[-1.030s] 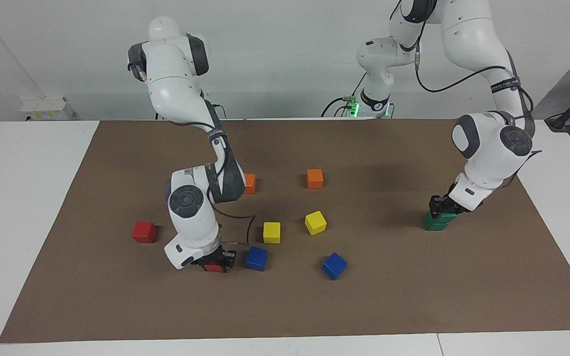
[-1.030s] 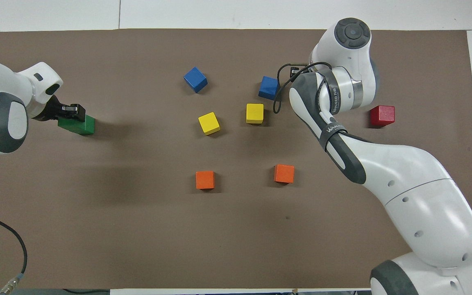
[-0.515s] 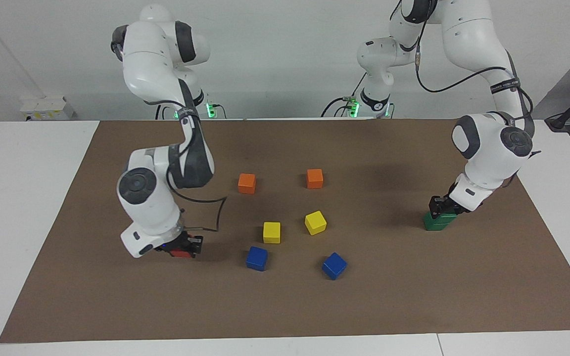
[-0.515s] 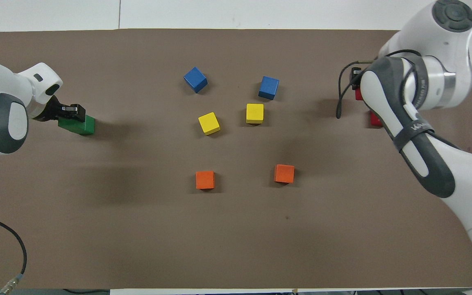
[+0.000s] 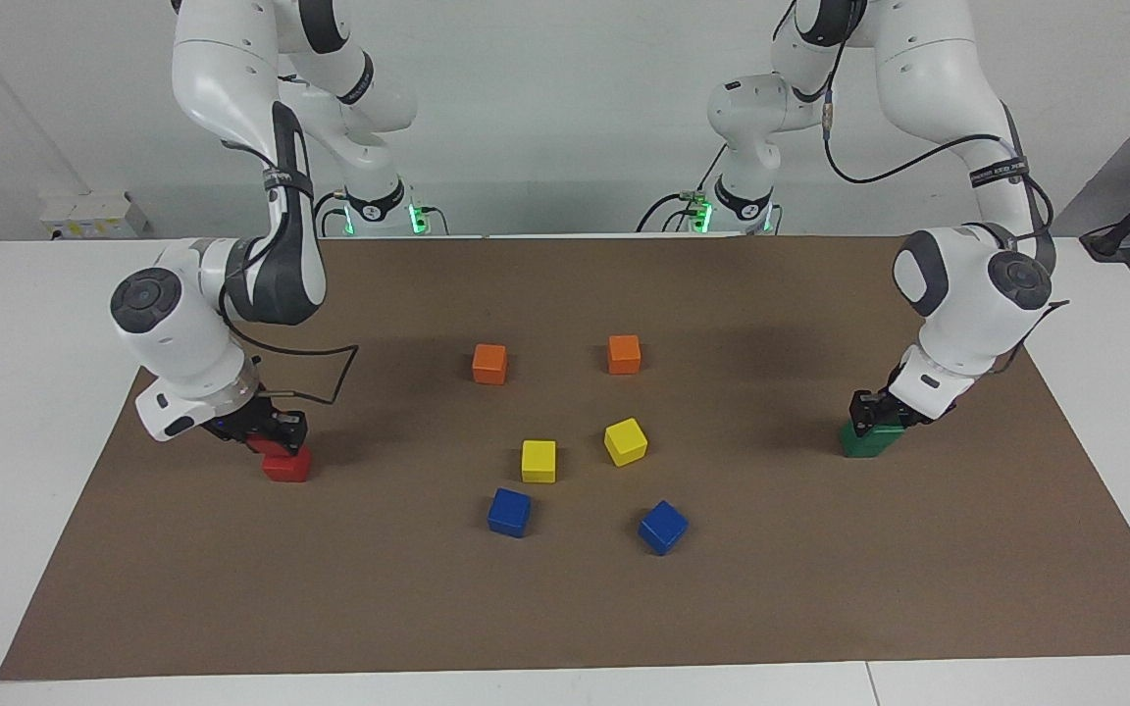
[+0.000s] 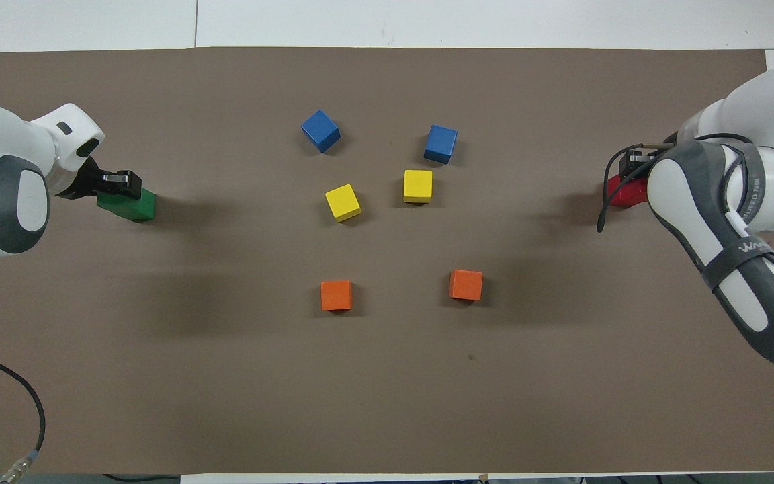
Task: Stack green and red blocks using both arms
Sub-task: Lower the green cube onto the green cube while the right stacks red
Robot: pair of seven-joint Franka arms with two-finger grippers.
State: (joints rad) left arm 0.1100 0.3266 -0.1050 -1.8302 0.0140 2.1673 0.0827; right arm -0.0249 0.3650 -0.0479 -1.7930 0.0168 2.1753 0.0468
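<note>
My right gripper (image 5: 276, 431) is shut on a red block (image 5: 259, 445) and holds it just over the second red block (image 5: 287, 468), which lies on the brown mat toward the right arm's end. In the overhead view the right gripper (image 6: 632, 163) covers most of the red blocks (image 6: 629, 196). My left gripper (image 5: 879, 409) is opening to let go of the upper green block (image 5: 885, 426), which rests on the lower green block (image 5: 862, 444) toward the left arm's end. The overhead view shows the left gripper (image 6: 115, 180) on the green blocks (image 6: 129, 206).
In the middle of the mat (image 5: 820, 588) lie two orange cubes (image 5: 489, 363) (image 5: 624, 354), two yellow cubes (image 5: 539, 461) (image 5: 625, 441) and two blue cubes (image 5: 509, 512) (image 5: 662, 527). White table surface borders the mat.
My right arm has carried the red block from beside the blue cube toward its own end of the table, to just over the other red block. My left arm has not moved.
</note>
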